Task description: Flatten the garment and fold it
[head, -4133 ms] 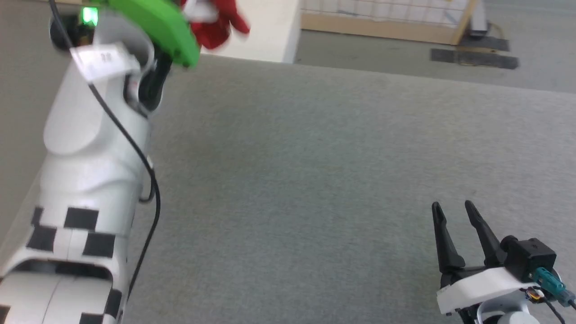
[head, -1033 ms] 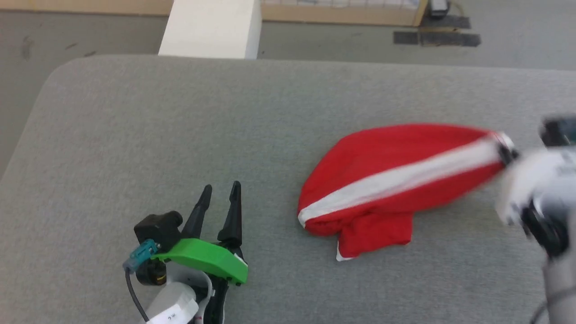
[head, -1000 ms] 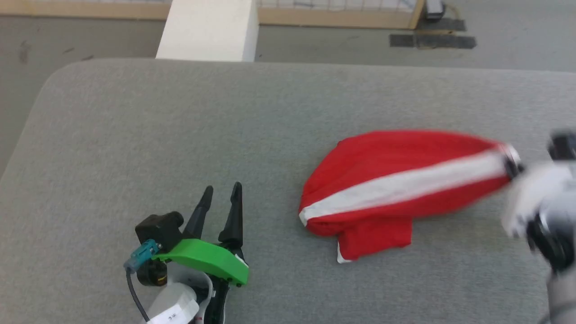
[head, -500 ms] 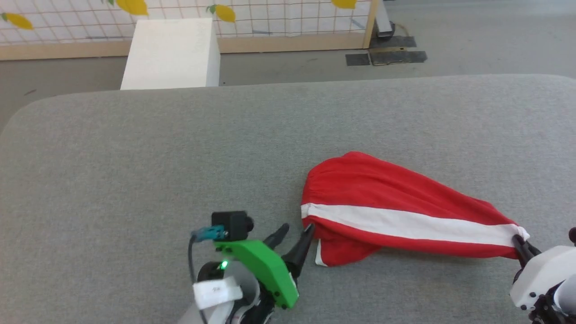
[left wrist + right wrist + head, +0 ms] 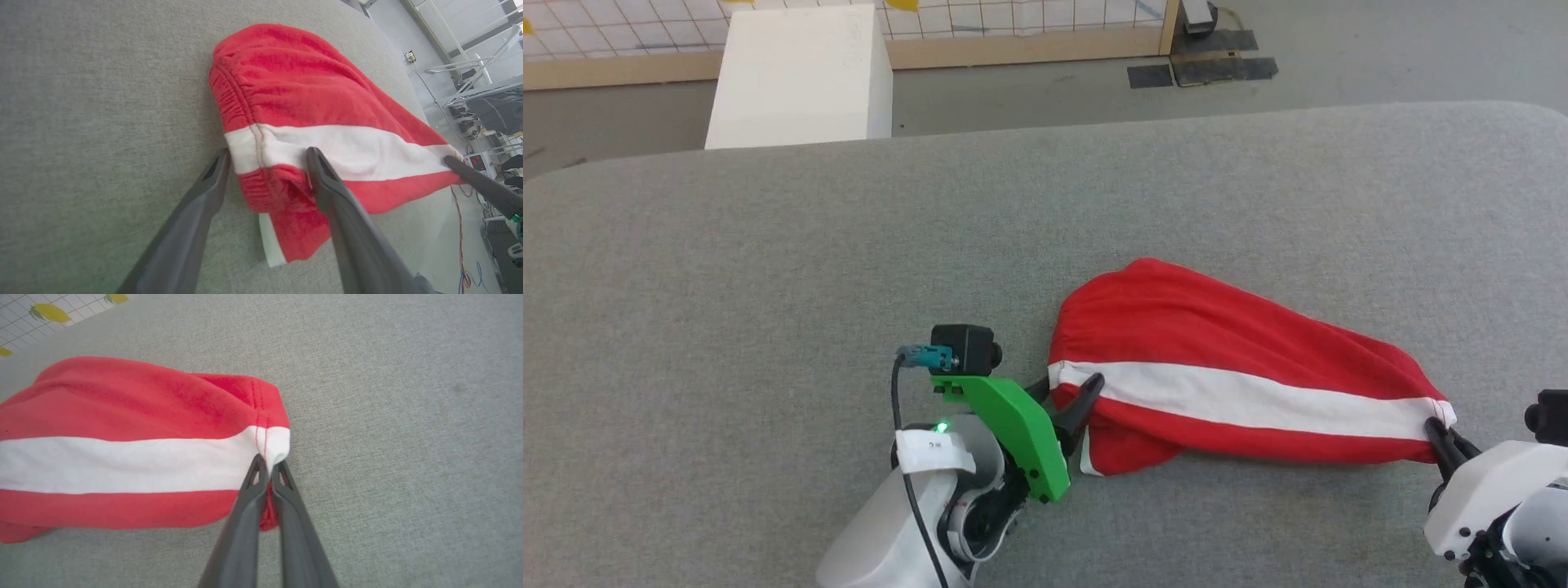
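Observation:
The garment (image 5: 1217,327), red shorts with a white side stripe, lies bunched lengthwise on the grey table. My left gripper (image 5: 1072,390) is open at its gathered waistband end. In the left wrist view that gripper (image 5: 267,157) straddles the white stripe's end: one finger rests on the cloth (image 5: 294,94), the other beside it above the table. My right gripper (image 5: 1437,430) is shut on the hem corner at the opposite end. The right wrist view shows this gripper (image 5: 266,462) pinching the white stripe's tip on the garment (image 5: 122,408).
The grey padded table (image 5: 768,269) stretches wide to the left and behind the garment. Beyond its far edge stand a white box (image 5: 796,77) and a wood-framed wire grid (image 5: 1013,33); black mats (image 5: 1201,69) lie on the floor.
My left gripper has moved right from the bare table and now straddles the waistband end. The right gripper kept its hold on the hem, with the garment stretched out. The head camera shifted.

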### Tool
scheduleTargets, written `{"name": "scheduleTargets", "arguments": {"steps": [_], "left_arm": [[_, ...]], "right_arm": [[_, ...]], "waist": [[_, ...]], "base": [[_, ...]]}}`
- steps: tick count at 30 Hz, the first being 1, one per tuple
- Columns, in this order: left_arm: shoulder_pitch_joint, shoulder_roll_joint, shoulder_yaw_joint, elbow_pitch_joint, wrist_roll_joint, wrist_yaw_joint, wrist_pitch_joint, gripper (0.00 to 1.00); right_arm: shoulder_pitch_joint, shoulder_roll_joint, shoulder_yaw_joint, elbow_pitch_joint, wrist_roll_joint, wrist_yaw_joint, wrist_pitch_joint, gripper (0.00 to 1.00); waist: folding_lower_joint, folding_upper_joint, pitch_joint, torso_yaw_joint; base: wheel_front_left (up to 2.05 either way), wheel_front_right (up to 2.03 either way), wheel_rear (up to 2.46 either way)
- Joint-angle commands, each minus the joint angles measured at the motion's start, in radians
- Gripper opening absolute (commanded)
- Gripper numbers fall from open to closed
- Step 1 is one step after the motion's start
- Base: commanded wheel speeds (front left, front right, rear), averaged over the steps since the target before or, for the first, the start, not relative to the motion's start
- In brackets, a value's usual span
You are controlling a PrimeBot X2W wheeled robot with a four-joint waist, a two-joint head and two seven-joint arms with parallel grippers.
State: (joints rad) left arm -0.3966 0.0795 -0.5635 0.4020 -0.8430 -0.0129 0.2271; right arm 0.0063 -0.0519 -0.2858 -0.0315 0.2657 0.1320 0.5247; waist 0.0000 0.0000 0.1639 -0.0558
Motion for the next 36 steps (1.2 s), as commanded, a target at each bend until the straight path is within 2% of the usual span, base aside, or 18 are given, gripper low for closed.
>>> {"name": "scheduleTargets", "arguments": {"steps": [1, 2, 7, 13, 16, 19, 22, 24, 28, 32, 36], "left_arm": [[-0.022, -0.006, 0.001, 0.005, -0.002, -0.013, -0.015, 0.4], [-0.026, -0.008, 0.0, 0.01, 0.0, -0.019, -0.026, 0.0], [-0.035, -0.01, 0.007, 0.01, 0.002, -0.031, -0.075, 0.0], [-0.05, 0.013, 0.046, -0.064, -0.011, -0.027, -0.101, 0.0], [-0.103, 0.045, 0.078, -0.131, -0.018, -0.022, -0.08, 0.0], [-0.208, 0.104, 0.103, -0.179, 0.007, -0.019, -0.04, 0.0], [-0.332, 0.161, 0.128, -0.185, 0.037, -0.011, 0.006, 0.0], [-0.423, 0.193, 0.141, -0.161, 0.055, -0.009, 0.04, 0.0], [-0.593, 0.246, 0.169, -0.077, 0.085, -0.001, 0.087, 0.0], [-0.761, 0.275, 0.193, -0.005, 0.126, 0.02, 0.09, 0.0], [-0.912, 0.299, 0.202, 0.065, 0.19, 0.032, 0.032, 0.0]], "right_arm": [[-0.004, 0.002, 0.003, -0.001, 0.009, -0.001, -0.009, 0.0], [-0.005, 0.002, 0.004, 0.0, 0.009, -0.001, -0.011, 0.0], [-0.008, 0.002, 0.013, 0.006, 0.005, -0.001, -0.016, 0.0], [-0.047, 0.002, 0.043, -0.033, 0.013, -0.001, 0.001, 0.0], [-0.124, 0.002, 0.066, -0.079, 0.047, -0.001, 0.046, 0.0], [-0.25, -0.007, 0.087, -0.109, 0.123, -0.001, 0.118, 0.0], [-0.386, -0.039, 0.11, -0.105, 0.152, -0.001, 0.186, 0.0], [-0.494, -0.038, 0.116, -0.078, 0.177, -0.001, 0.22, 0.0], [-0.727, -0.037, 0.154, 0.033, 0.148, -0.001, 0.222, 0.0], [-0.969, -0.014, 0.169, 0.184, 0.101, -0.001, 0.151, 0.0], [-1.167, -0.002, 0.189, 0.336, 0.032, -0.001, 0.041, 0.0]], "waist": [[0.0, 0.0, 0.007, -0.004], [0.0, 0.0, 0.009, -0.004], [0.0, 0.0, 0.009, -0.001], [0.0, 0.0, 0.003, 0.008], [0.0, 0.0, 0.004, 0.011], [0.0, 0.0, 0.012, 0.01], [0.0, 0.0, 0.032, 0.006], [0.0, 0.0, 0.054, 0.0], [0.0, 0.0, 0.103, -0.024], [0.0, 0.0, 0.166, -0.041], [0.0, 0.0, 0.213, -0.05]], "base": [[0.0, 0.0, 0.0], [0.0, 0.0, 0.0], [0.0, 0.0, 0.0], [0.0, 0.0, 0.0], [0.0, 0.0, 0.0], [0.0, 0.0, 0.0], [0.0, 0.0, 0.0], [0.0, 0.0, 0.0], [0.0, 0.0, 0.0], [0.0, 0.0, 0.0], [0.0, 0.0, 0.0]]}}
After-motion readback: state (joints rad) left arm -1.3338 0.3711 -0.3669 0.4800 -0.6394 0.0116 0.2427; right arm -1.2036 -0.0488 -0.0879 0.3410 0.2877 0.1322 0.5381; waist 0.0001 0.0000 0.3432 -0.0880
